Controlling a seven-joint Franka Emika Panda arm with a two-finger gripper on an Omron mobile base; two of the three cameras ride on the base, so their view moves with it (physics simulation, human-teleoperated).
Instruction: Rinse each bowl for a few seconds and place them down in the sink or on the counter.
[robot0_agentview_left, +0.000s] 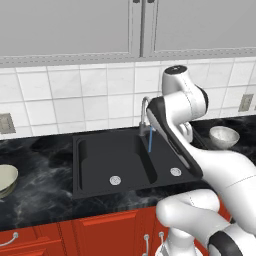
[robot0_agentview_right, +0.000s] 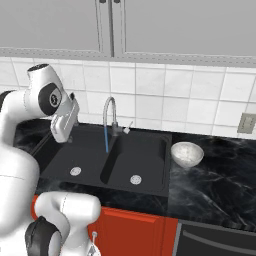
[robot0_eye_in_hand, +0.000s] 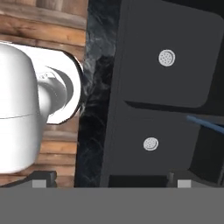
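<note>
Currently, left base view: greenish-cream bowl (robot0_agentview_left: 6, 179) far left on the counter (robot0_agentview_left: 40, 200), white-grey bowl (robot0_agentview_left: 223, 136) right of the sink (robot0_agentview_left: 100, 155).

Right base view: water stream (robot0_agentview_right: 106, 140) running; your arm could clip the faucet (robot0_agentview_right: 108, 115).

Hand view: gripper (robot0_eye_in_hand: 111, 180) wide open, empty.

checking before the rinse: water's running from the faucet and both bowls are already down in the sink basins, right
Not quite. The water is running from the faucet, but both bowls sit on the counter: the white-grey bowl right of the sink, the greenish bowl left of it in the left base view.
</note>
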